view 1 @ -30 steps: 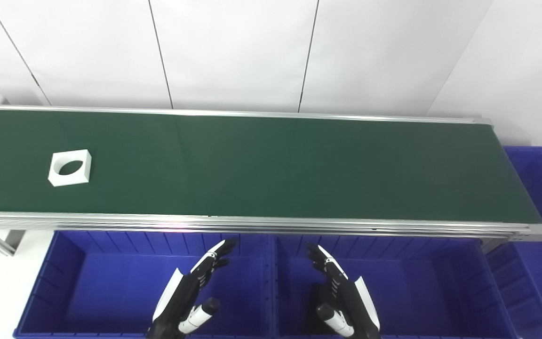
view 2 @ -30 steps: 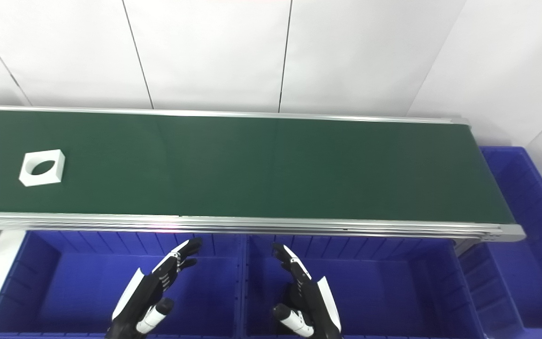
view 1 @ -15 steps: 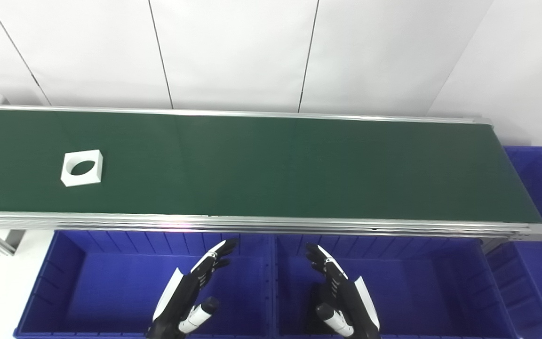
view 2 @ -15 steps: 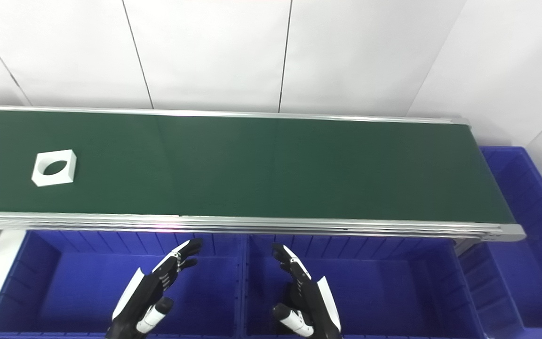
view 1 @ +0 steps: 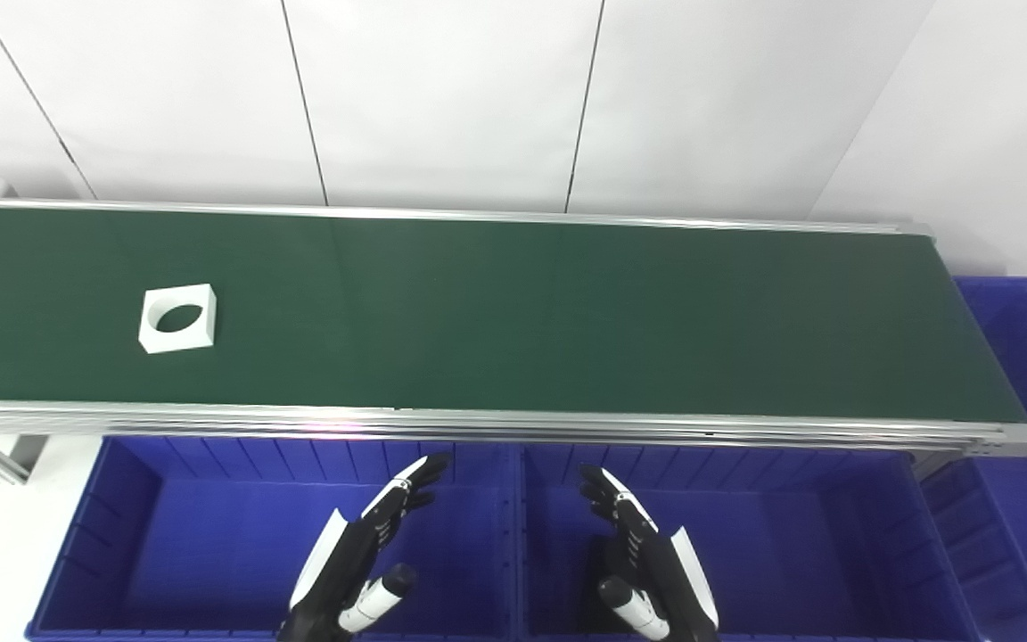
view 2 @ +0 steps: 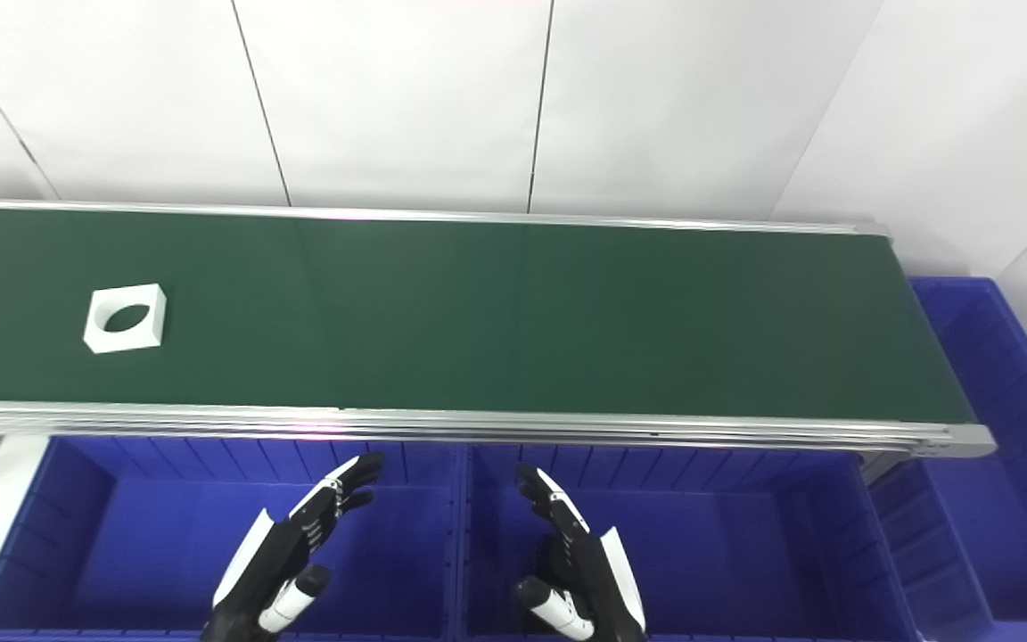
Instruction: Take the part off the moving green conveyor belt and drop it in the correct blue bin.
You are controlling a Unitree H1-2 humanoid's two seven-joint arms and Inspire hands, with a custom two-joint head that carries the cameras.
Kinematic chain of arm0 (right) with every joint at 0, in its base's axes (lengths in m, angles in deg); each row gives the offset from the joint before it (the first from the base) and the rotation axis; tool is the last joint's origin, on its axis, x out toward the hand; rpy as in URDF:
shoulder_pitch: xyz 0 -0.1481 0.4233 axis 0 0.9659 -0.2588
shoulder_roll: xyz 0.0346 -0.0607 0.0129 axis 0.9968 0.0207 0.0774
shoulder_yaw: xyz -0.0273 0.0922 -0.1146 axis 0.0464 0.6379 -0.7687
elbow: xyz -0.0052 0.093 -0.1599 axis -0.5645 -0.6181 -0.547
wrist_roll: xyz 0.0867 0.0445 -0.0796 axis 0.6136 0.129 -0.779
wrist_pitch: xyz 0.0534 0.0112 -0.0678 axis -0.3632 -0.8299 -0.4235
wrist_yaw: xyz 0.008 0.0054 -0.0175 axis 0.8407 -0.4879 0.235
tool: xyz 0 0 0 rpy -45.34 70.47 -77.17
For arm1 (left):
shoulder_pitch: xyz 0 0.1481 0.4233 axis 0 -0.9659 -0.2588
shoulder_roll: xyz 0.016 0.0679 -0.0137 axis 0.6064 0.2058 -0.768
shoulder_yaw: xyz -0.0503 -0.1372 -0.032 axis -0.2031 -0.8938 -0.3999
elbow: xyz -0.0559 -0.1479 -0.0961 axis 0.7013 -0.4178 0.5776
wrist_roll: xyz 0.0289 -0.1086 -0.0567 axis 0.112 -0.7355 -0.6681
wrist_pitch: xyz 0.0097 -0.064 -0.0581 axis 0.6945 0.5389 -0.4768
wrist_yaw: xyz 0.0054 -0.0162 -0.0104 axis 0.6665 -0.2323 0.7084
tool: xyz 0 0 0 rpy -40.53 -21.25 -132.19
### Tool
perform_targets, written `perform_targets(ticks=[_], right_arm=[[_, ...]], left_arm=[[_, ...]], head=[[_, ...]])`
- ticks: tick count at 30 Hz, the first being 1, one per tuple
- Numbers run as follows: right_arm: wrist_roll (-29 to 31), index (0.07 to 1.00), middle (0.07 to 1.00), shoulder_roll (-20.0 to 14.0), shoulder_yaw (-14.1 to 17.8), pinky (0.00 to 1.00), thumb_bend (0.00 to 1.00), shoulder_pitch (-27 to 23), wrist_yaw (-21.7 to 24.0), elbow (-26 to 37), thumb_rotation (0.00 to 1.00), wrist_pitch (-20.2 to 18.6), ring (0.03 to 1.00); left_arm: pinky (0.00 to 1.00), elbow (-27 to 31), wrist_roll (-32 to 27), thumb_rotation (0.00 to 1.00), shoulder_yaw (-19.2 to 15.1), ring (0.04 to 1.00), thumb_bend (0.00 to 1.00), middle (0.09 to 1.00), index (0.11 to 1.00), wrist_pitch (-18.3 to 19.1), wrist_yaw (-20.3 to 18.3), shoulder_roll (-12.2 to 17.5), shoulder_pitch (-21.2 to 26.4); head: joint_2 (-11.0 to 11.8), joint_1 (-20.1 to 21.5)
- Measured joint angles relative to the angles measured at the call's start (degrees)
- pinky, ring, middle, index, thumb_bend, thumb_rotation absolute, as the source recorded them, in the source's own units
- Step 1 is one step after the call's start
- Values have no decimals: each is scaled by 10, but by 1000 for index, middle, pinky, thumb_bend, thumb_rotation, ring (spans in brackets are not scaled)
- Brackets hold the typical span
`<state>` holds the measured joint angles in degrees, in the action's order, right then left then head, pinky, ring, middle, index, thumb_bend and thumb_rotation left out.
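**Waiting stage: part on belt, not yet within reach**

Item: white square block with a round hole through it [view 1: 177, 318], lying flat on the dark green conveyor belt [view 1: 513, 312], toward the belt's left end, nearer the belt's front rail than its back rail. Touched by neither hand.

Landmark: long green belt in a silver aluminium frame, running left to right.

Below the belt's front rail: two blue plastic bins side by side, left blue bin [view 1: 210, 544] and middle blue bin [view 1: 790, 544]. Past the belt's right end: a third blue bin [view 1: 1026, 357], partly in view. Something black partly visible in the middle bin, behind the right hand; no contents visible in the others.

Left hand [view 1: 357, 557]: black and white, fingers spread and extended, holding nothing, poised over the left blue bin, short of the belt's front rail.

Right hand [view 1: 647, 562]: same build, fingers spread, empty, poised over the middle blue bin, likewise short of the rail.

Step judged: pick not begun; hands standing ready.

Next move, judged: reach over the front rail, timed to the moving belt; grasp across the block's flat sides; likely the left hand, being nearer. Correct bin not determinable from these views.
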<state>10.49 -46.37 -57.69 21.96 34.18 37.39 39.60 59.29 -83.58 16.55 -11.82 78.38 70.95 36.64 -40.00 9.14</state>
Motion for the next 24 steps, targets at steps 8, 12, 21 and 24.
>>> perform_targets(ticks=[8, 12, 21, 24], right_arm=[[6, 908, 926, -3, -1, 929, 1000, -4, 0, -27, 909, 0, 911], [6, 914, 927, -6, -2, 917, 1000, -7, -3, -43, 917, 0, 907], [12, 901, 916, -13, -7, 921, 1000, -18, -12, -63, 890, 0, 896], [17, 896, 914, -15, -7, 923, 1000, -20, -12, -67, 885, 0, 897]], left_arm=[[859, -30, 29, 980, 23, 907, 858, 906, 880, 0, 39, 4, 10], [850, -45, 28, 964, 41, 898, 827, 896, 865, 0, 57, 5, 16], [826, -64, 26, 914, 72, 894, 807, 897, 860, 0, 89, 10, 34], [820, -71, 25, 906, 78, 895, 819, 897, 858, 0, 94, 11, 37]], head=[[36, -37], [62, -47], [81, -62], [86, -76]])
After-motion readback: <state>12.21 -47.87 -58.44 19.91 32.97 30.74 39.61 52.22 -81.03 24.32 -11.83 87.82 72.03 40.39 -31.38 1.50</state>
